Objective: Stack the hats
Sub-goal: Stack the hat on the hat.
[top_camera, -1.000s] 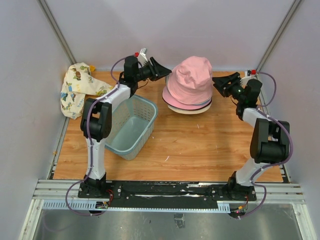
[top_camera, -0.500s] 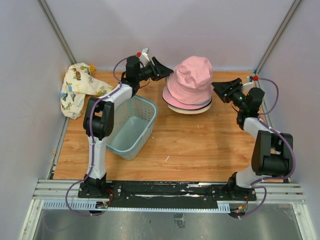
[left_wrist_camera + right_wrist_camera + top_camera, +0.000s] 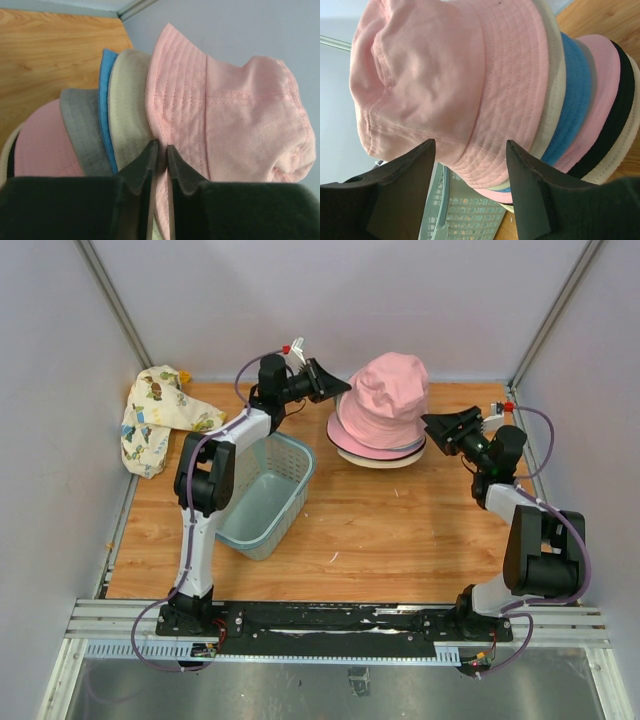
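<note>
Several hats are piled at the back middle of the table, with a pink hat (image 3: 390, 390) on top of the brims below (image 3: 378, 452). In the left wrist view the pink hat (image 3: 225, 100) lies over beige (image 3: 127, 100), blue (image 3: 106, 95) and grey (image 3: 82, 120) brims. My left gripper (image 3: 335, 383) (image 3: 162, 147) is shut on the pink hat's brim at the pile's left side. My right gripper (image 3: 432, 425) (image 3: 470, 142) stands open just right of the pile, and the pink hat (image 3: 435, 65) shows between its fingers without touching them.
A blue-grey mesh basket (image 3: 262, 490) lies tilted left of the pile, under my left arm. A cream cloth with cartoon prints (image 3: 155, 420) is bunched at the back left corner. Walls stand close behind and at both sides.
My left gripper has closed on the pink hat's brim and nudged the top hat slightly right. My right gripper has moved a little toward the front, away from the pile.
</note>
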Controlling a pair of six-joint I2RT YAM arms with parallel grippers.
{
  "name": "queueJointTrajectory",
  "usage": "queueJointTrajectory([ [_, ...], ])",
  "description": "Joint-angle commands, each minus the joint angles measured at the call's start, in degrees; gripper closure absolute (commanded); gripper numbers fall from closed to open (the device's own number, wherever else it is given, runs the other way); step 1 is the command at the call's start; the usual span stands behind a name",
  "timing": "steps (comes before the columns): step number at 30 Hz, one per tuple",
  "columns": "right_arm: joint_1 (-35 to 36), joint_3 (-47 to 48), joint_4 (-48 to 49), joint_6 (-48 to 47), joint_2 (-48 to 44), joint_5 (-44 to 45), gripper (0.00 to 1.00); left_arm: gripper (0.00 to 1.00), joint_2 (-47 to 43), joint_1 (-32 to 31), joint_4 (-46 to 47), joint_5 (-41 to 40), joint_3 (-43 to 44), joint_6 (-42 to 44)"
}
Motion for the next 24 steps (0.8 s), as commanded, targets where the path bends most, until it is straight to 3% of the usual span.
queueJointTrajectory([
  [1, -2.5, -1.9, 4.8, 1.3, -0.6, -0.9, 0.4, 0.91, 0.3, -1.3, 2.4, 3.0, -0.9, 0.3],
  [3, -2.7, -2.4, 5.9, 1.8, -0.2, -1.0, 0.4, 0.99, -0.5, -1.3, 2.6, 2.7, -2.6, 0.7],
  [11, -3.5, -3.8, 9.0, 2.8, 1.6, -1.2, 0.4, 0.99, -2.8, -1.3, 1.5, 0.6, -7.9, 2.9],
  [24, -2.4, -1.8, 15.7, 6.4, 8.0, -1.9, 0.4, 1.0, -2.4, -2.3, 0.1, 0.3, -7.5, 4.3],
])
